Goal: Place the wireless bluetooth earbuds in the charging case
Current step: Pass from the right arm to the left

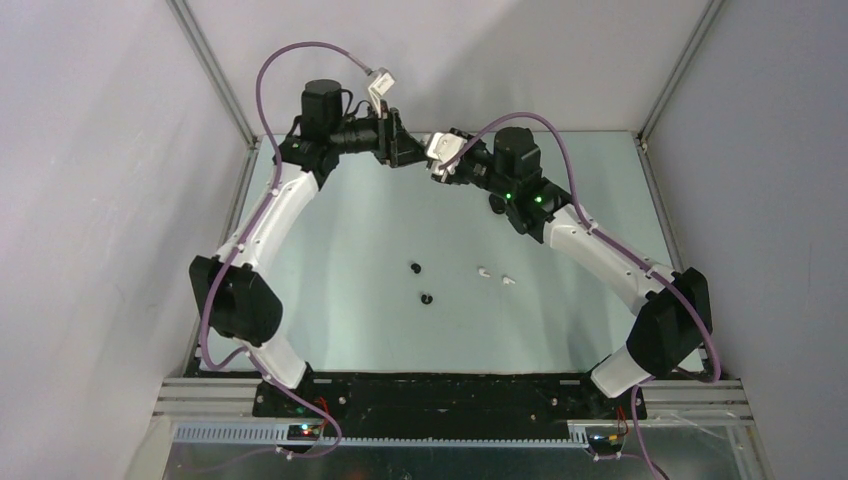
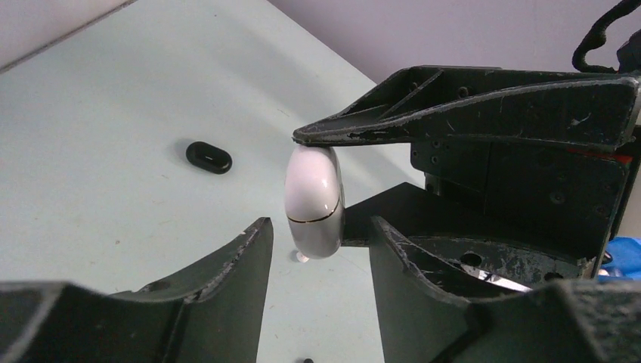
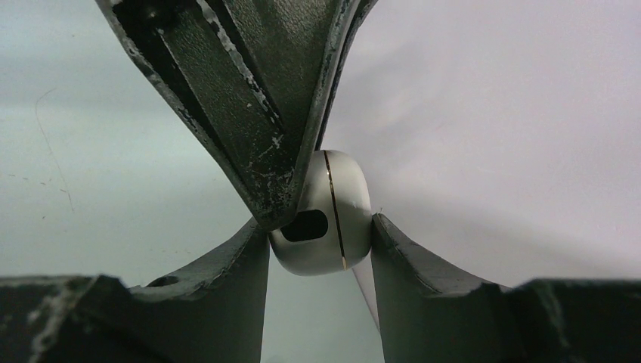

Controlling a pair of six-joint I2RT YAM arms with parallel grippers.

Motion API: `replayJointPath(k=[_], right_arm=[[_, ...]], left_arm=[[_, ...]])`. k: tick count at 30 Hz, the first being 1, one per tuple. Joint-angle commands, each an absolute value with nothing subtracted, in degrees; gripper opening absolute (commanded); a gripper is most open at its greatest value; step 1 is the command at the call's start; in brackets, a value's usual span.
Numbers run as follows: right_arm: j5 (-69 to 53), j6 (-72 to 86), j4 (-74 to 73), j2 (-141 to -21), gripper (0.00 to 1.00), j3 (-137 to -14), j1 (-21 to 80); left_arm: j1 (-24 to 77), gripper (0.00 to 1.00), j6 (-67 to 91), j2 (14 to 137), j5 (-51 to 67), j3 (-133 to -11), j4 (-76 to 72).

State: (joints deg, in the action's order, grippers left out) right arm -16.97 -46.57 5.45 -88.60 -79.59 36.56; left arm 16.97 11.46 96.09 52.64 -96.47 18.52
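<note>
The white charging case (image 3: 332, 219) is pinched between the fingers of my right gripper (image 3: 321, 227), held above the far middle of the table (image 1: 340, 230). My left gripper (image 2: 321, 227) faces it with its jaws open around the case's lower end (image 2: 314, 204), a small gap showing on each side. One left finger (image 3: 257, 121) overlaps the case in the right wrist view. In the top view the two grippers meet at the case (image 1: 438, 147). On the table lie two black earbuds (image 1: 415, 267) (image 1: 427, 298) and two white earbuds (image 1: 483, 271) (image 1: 508, 281).
A black pebble-shaped case (image 2: 209, 156) lies flat on the table, beside the right arm (image 1: 496, 204). Grey walls and metal frame rails (image 1: 215, 80) close in the table at the back and sides. The arm bases sit at the near edge (image 1: 450, 395).
</note>
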Motion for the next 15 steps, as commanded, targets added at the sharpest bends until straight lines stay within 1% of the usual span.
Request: replayJointPath(k=[1, 4, 9, 11, 12, 13, 14, 15], right_arm=[[-17.6, -47.4, 8.5, -88.8, 0.21, -79.8, 37.0], [-17.7, -47.3, 8.5, -88.8, 0.21, -79.7, 37.2], [-18.4, -48.4, 7.4, -89.0, 0.22, -79.7, 37.3], [-18.8, -49.2, 6.8, -89.1, 0.23, -79.7, 37.4], [-18.9, -49.3, 6.6, -89.0, 0.25, -79.8, 37.3], [-19.1, -49.8, 6.5, -89.2, 0.3, -79.8, 37.3], [-19.1, -49.9, 6.0, -89.1, 0.34, -79.8, 37.3], [-19.1, -50.1, 5.4, -89.2, 0.44, -79.8, 37.2]], left_arm=[[17.3, 0.51, 10.3, 96.8, 55.6, -99.6, 17.7], [17.3, 0.47, 10.6, 97.4, 55.9, -99.8, 17.7], [17.3, 0.34, 10.6, 98.3, 56.9, -100.5, 17.6], [17.3, 0.27, 10.4, 98.7, 57.5, -100.6, 17.7], [17.3, 0.2, 10.0, 98.8, 57.9, -100.7, 17.7], [17.2, 0.17, 9.8, 98.9, 58.1, -100.6, 17.7], [17.2, 0.1, 9.3, 99.0, 58.4, -100.6, 17.6], [17.2, 0.06, 8.8, 98.9, 58.7, -100.5, 17.6]])
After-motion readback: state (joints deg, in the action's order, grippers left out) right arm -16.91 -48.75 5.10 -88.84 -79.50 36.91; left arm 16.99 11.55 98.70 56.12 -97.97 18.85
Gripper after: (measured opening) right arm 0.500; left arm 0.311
